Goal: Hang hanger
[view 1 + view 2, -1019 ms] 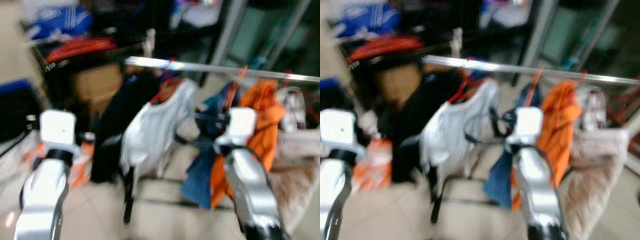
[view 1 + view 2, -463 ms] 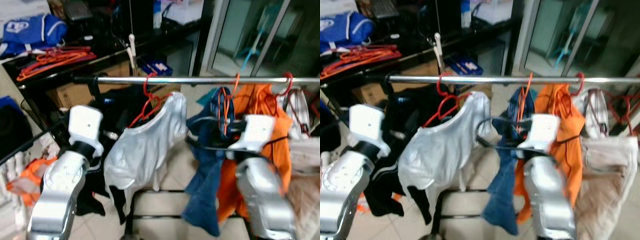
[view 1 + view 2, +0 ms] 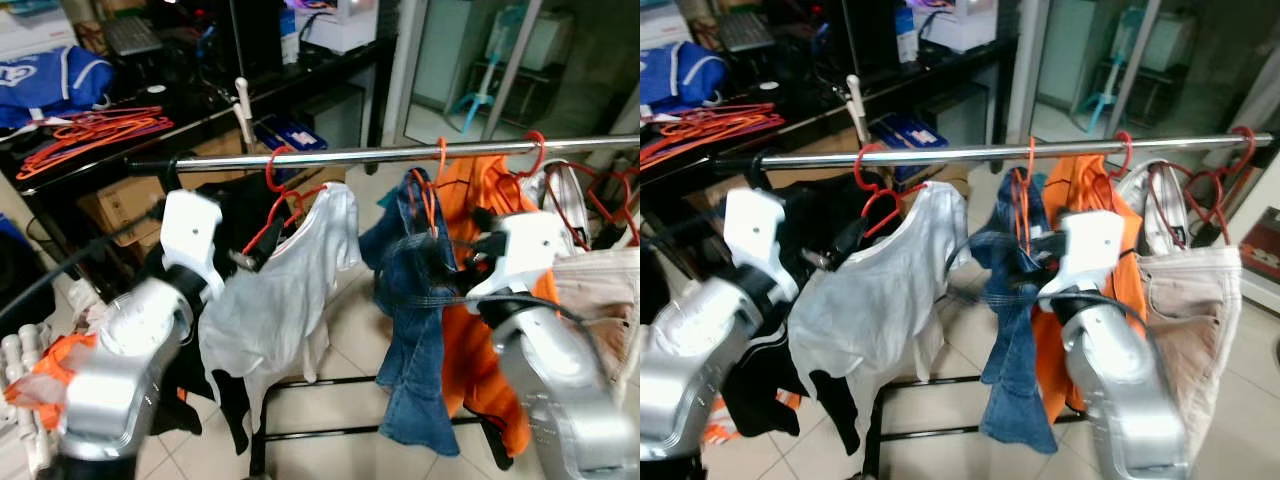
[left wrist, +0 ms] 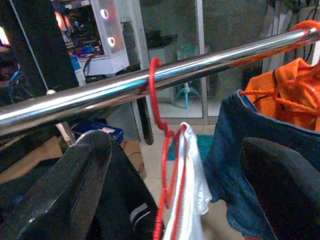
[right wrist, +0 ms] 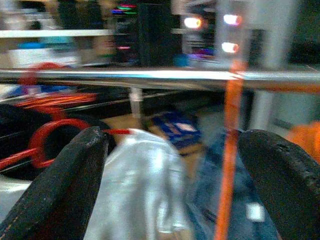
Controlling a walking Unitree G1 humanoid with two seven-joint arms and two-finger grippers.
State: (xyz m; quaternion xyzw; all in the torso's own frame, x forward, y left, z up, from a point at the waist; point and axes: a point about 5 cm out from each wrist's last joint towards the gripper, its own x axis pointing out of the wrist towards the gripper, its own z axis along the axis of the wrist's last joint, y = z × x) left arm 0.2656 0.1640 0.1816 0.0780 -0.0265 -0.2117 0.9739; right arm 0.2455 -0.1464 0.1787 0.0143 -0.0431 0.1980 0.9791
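Because the orange wire hanger [image 3: 1023, 195] with blue jeans [image 3: 1010, 330] hooks the shiny metal rail [image 3: 980, 153] just ahead, the right end effector [image 5: 172, 190] gapes wide, empty; the left end effector [image 4: 172, 195] does too.

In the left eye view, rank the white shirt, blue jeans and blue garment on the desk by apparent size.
White shirt looks largest, then blue jeans. Smallest: blue garment, though it lies farther away.

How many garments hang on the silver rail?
5 visible: black garment at the rail's left end, white shirt, blue jeans, orange garment, beige piece at the right. Others may hide behind.
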